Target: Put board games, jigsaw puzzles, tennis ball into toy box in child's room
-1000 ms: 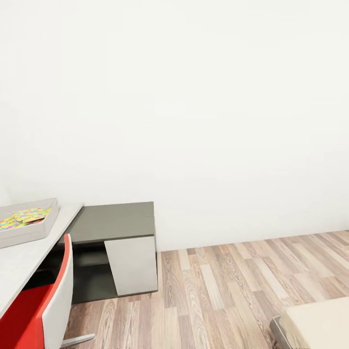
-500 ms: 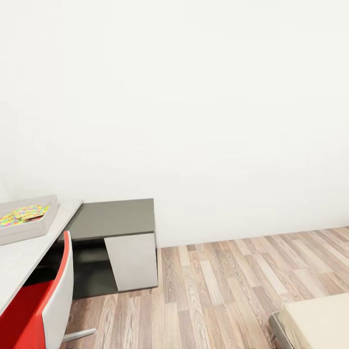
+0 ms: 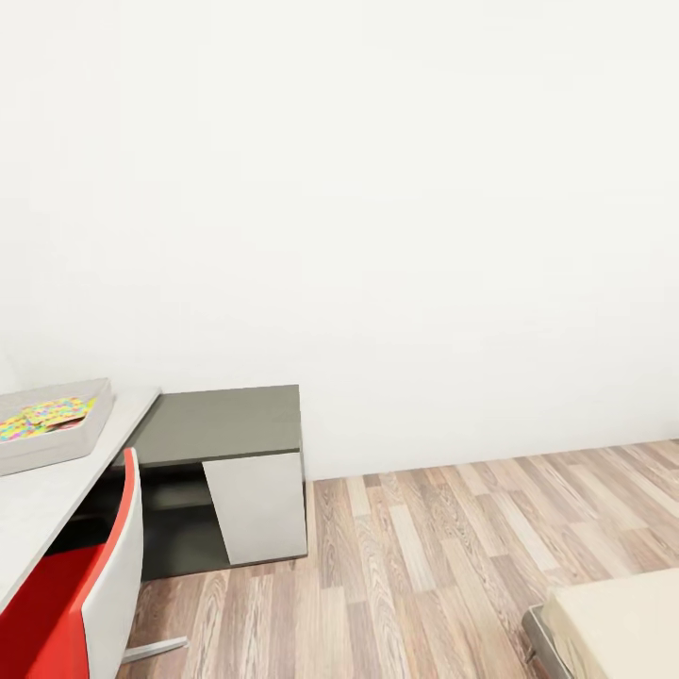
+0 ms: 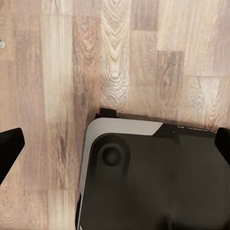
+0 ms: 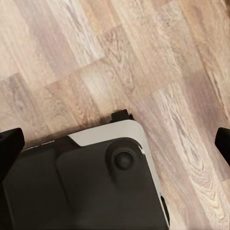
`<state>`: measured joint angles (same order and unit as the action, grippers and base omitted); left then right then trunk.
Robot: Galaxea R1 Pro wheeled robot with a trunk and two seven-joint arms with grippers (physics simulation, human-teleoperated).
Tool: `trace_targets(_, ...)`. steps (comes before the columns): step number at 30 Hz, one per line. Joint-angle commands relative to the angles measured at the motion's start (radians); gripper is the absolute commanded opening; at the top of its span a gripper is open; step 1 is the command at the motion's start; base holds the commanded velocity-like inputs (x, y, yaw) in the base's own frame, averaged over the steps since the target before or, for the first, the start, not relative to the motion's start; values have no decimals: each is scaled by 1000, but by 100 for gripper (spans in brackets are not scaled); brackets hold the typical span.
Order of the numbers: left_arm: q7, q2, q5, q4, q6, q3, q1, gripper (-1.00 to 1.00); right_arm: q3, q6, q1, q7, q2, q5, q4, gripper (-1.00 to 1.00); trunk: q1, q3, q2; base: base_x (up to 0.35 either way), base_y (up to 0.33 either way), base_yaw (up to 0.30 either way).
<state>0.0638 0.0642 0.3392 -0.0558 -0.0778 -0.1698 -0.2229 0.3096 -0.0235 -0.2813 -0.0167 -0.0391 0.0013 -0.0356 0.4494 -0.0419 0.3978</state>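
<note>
One shallow pale grey-white plastic toy box [image 3: 58, 436] sits at the left edge on the pale grey counter [image 3: 57, 495], with bright jigsaw-patterned puzzle boxes [image 3: 42, 418] inside, count unclear. White wall, wood-plank floor [image 3: 424, 556]. One red-and-white chair [image 3: 90, 589] lower left, one beige bed [image 3: 622, 627] lower right. Both wrist views show each claw spread wide and empty above the robot's dark base [image 4: 153, 182].
</note>
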Motion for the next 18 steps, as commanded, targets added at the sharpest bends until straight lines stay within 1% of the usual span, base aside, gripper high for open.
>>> trace_targets(1,4,0,11,2,-3,-8,-1,100,3,-3,-1,-2,1,0,1,100,1,-2,2,0,0,0)
trace_targets(12,3,0,11,2,8,-10,-1,100,3,-2,-1,-2,5,1,1,100,1,-2,2,0,0,0)
trace_targets(14,3,0,11,6,10,-10,-1,100,3,-3,-1,-2,4,10,1,100,1,-2,2,0,0,0)
trace_targets(16,2,0,11,12,11,-10,-1,100,3,-3,-1,-4,4,37,1,100,1,-2,2,0,0,0)
trace_targets(17,2,0,11,15,11,-10,-1,100,3,-3,-1,-7,3,67,1,100,1,-2,2,0,0,0)
trace_targets(18,2,0,11,16,12,-10,-1,100,4,-3,-1,-9,3,84,1,100,1,-2,2,0,0,0)
